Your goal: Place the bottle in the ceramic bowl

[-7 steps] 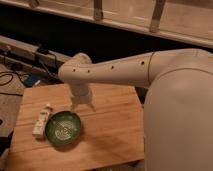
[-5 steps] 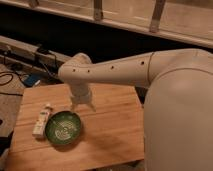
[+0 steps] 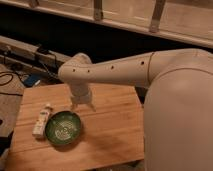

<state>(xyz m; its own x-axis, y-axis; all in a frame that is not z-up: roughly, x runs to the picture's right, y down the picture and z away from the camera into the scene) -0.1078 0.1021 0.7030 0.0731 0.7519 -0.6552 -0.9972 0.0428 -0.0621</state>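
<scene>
The bottle (image 3: 42, 120), slim and white with a white cap and a greenish label, lies on the wooden table (image 3: 110, 130) just left of the ceramic bowl (image 3: 63, 128). The bowl is round, dark green, with a pale speckled pattern inside, and holds nothing. My gripper (image 3: 83, 105) hangs from the white arm above the table, just behind and right of the bowl's far rim, apart from the bottle. Nothing shows in it.
The white arm (image 3: 125, 70) and robot body (image 3: 180, 120) fill the right side. Cables and a dark rail (image 3: 25, 55) lie beyond the table's far left edge. The table's left edge (image 3: 15, 125) is close to the bottle.
</scene>
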